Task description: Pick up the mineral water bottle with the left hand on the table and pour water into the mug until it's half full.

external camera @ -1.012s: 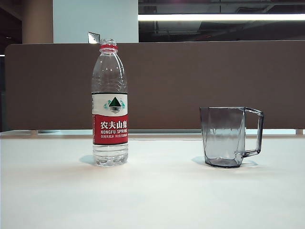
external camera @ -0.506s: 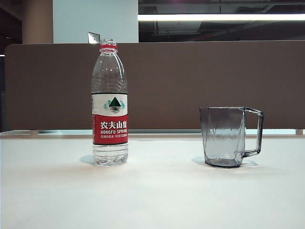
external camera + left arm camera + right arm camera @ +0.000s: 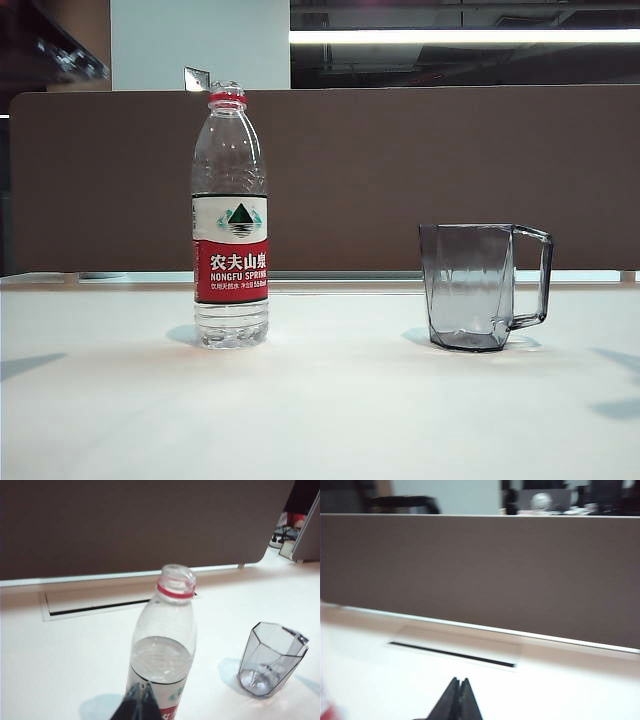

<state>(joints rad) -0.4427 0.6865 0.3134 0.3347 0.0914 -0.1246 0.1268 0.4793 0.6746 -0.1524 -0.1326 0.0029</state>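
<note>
Step in hand, as you judge it: reach for mineral water bottle (image 3: 230, 215). Spread left gripper (image 3: 140, 696) jaws before closing in; grip body at label height, below shoulder, so uncapped neck stays upright. Bottle stands upright on table (image 3: 320, 400), well apart from mug (image 3: 483, 286) to its right, mug upright, looks empty.

Pose: left gripper fingertips pressed together, empty, pointing at bottle from the side and near. Right gripper (image 3: 456, 696) also pressed together, holding nothing, facing brown partition (image 3: 480, 575), bottle just showing at lower left edge of its view, mug out of it.
</note>
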